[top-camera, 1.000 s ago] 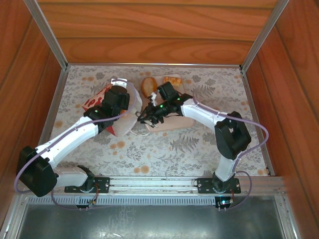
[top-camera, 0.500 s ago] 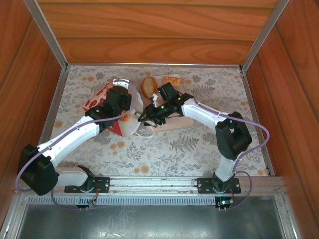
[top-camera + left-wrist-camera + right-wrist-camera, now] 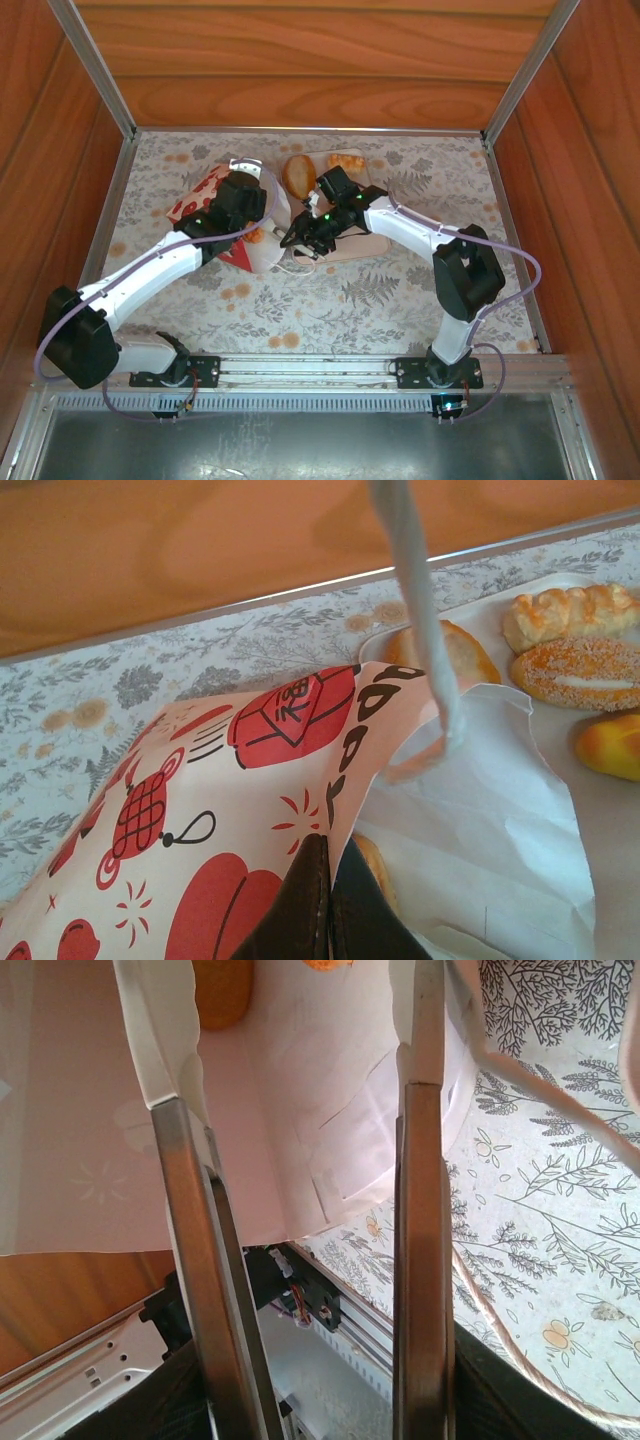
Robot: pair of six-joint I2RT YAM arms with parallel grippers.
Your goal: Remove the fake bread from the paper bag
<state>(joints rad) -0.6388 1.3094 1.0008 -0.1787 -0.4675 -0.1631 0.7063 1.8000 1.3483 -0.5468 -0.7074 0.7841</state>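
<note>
Floral worktop [image 3: 400, 290], wood walls. My left tool [image 3: 327, 855] pressed together, pinching paper bag [image 3: 200, 810] edge; bag on side, mouth facing right. My right tool [image 3: 290, 1020] spread at mouth; fake bread [image 3: 222, 990] inside, just left of tips. Right arm nearer.

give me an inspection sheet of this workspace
surface: floral cloth, lying flat
bag: tipped over, mouth toward tray
bread: four pieces on tray, two inside bag
clutter: nothing seen
grippers: left gripper shut on bag's edge; right gripper open at bag mouth
cables: purple, one along each arm; bag cord hangs loose
surroundings: wooden walls, metal frame
</note>
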